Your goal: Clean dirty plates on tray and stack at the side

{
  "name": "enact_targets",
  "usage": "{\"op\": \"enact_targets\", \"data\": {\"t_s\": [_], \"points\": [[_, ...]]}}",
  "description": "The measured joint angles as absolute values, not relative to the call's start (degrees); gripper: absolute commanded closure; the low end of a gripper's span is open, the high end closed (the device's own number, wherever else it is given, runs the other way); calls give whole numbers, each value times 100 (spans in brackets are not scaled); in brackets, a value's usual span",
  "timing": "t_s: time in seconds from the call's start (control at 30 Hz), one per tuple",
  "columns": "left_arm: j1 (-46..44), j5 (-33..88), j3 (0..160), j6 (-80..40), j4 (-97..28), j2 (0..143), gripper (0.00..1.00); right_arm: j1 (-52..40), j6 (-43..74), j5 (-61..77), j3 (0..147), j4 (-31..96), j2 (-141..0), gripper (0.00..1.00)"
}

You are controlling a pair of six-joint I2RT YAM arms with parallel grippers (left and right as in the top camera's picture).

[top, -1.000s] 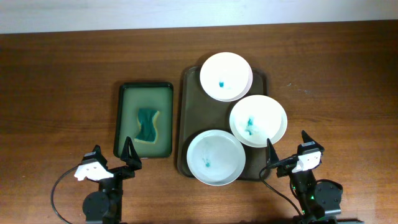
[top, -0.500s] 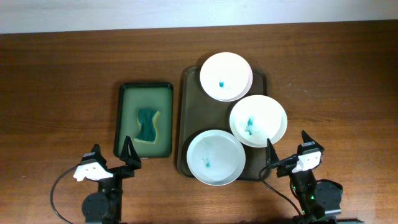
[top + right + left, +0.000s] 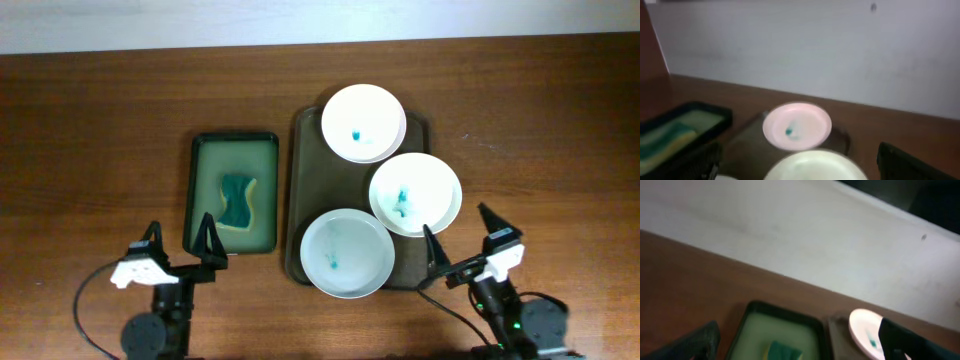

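Crowding dk rect. tray: round plates

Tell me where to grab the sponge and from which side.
Grip the sponge across its pinched-in middle, fingers on its two long edges, coming straight down from above. It lies flat inside the green tray, whose raised rim likely blocks a sideways approach. The open left end effector sits nearest.

1. My right gripper has its jaws spread wide; one dark fingertip sits low on the left and the other low on the right.
2. Between them lies the near plate, cut off by the frame's bottom edge.
3. Behind it, the far plate carries a small teal smear.
4. Both plates rest on the dark tray.
5. On the left, a green tray holds a sponge.
6. The brown table meets a pale wall.
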State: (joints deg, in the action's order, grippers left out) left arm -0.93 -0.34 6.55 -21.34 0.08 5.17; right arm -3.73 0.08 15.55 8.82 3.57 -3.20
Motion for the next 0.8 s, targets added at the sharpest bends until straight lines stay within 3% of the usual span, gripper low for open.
{"op": "enact_targets", "data": {"t_s": [0.17, 0.37, 0.53, 0.7, 0.8], "points": [[-93, 115, 2637, -1684, -1190, 2355, 1, -373, 27, 1651, 2847, 1638, -1693, 2], [-93, 174, 5520, -1446, -3612, 5103, 1, -373, 32, 1710, 5299, 3795, -4346, 2], [-86, 377, 6770, -1428, -4641, 6420, 0, -373, 45, 1990, 6412, 4606, -5789, 2], [-86, 615, 6834, -1389, -5140, 7247, 12, -373, 62, 2239, 6536, 4941, -6543, 2], [-115, 652, 6840, -1385, -5299, 8049, 27, -373, 97, 2270, 6536, 5072, -6805, 15]]}}
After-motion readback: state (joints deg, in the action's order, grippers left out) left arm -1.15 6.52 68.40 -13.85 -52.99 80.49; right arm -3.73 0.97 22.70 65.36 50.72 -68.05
